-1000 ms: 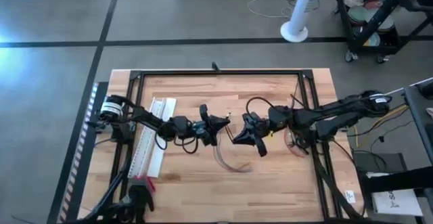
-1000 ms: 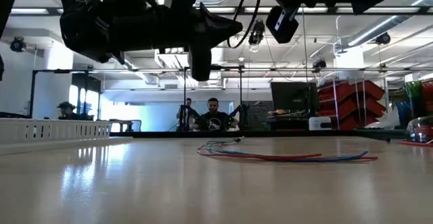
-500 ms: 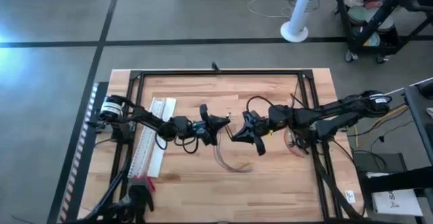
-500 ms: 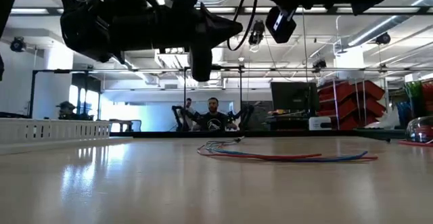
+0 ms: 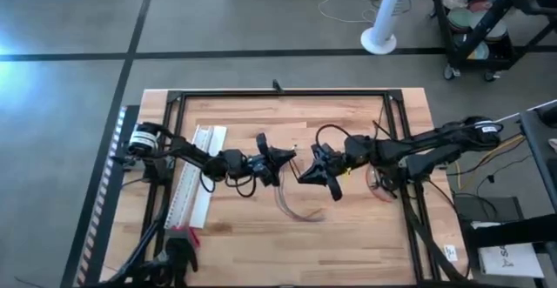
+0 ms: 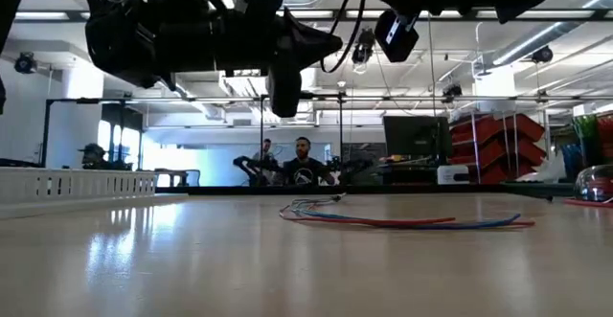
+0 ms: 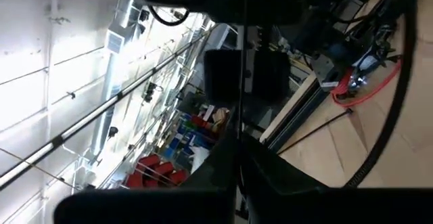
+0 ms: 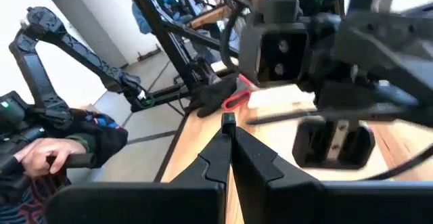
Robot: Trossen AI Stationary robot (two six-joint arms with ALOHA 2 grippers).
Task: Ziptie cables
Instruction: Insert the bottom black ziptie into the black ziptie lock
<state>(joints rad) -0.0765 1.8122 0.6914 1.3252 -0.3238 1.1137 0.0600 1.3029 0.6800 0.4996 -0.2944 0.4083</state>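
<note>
The cables point(image 5: 296, 208) lie in a loose curve on the wooden table, red and blue wires in the low view point(image 6: 402, 222). Above them, near the table's middle, my left gripper point(image 5: 284, 157) and my right gripper point(image 5: 301, 176) face each other, both lifted off the table. Each is shut on a thin dark zip tie point(image 7: 241, 102) that runs between them. In the right wrist view the tie shows as a blurred dark strip point(image 8: 277, 116). My left gripper pinches the zip tie between its two shut fingers at their free ends point(image 7: 238, 158). The fingers come level from the table's left. The tie runs straight on from them toward the other gripper, clear of the table. My right gripper pinches a small dark end piece point(image 8: 228, 120) at the free ends of its shut fingers. The fingers come from the table's right side. The piece is clear of the table; I cannot tell which end of the tie it is.
A long white slotted strip point(image 5: 196, 179) lies at the table's left, with a red-handled tool point(image 5: 183, 233) near it. A clear bowl point(image 5: 380, 184) sits at the right. A black frame point(image 5: 278, 94) edges the table. A person point(image 6: 302, 169) sits beyond the far edge.
</note>
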